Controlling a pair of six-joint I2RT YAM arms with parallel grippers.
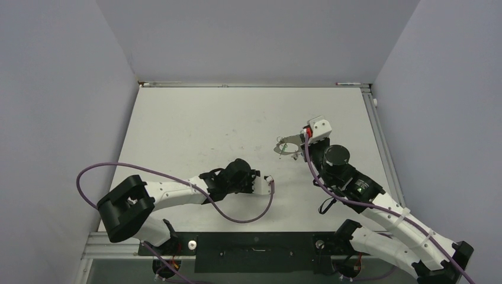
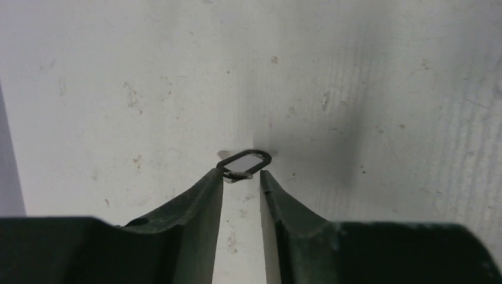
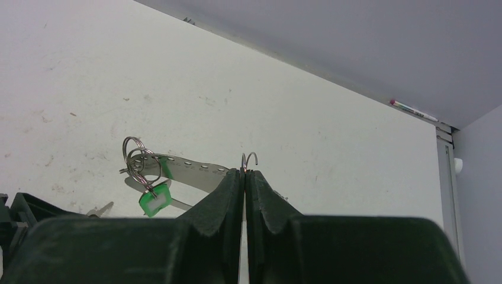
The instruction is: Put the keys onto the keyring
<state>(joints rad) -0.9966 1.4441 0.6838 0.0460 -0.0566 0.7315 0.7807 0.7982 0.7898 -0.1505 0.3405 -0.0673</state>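
Observation:
My right gripper is shut on the thin grey wire of the keyring. The wire's hooked open end sticks up just past the fingertips. A green-headed key hangs by small split rings at the left end of a perforated metal strip. My left gripper is low over the table, jaws a finger-width apart. A black-rimmed key head with a white centre lies just beyond its tips, its small ring touching the left fingertip. Another key, a silver one, hangs from the keyring near my right gripper.
The white table ends at a metal rail on the right. A pen lies along the far edge by the wall. A purple cable loops beside the left arm. Grey walls enclose three sides.

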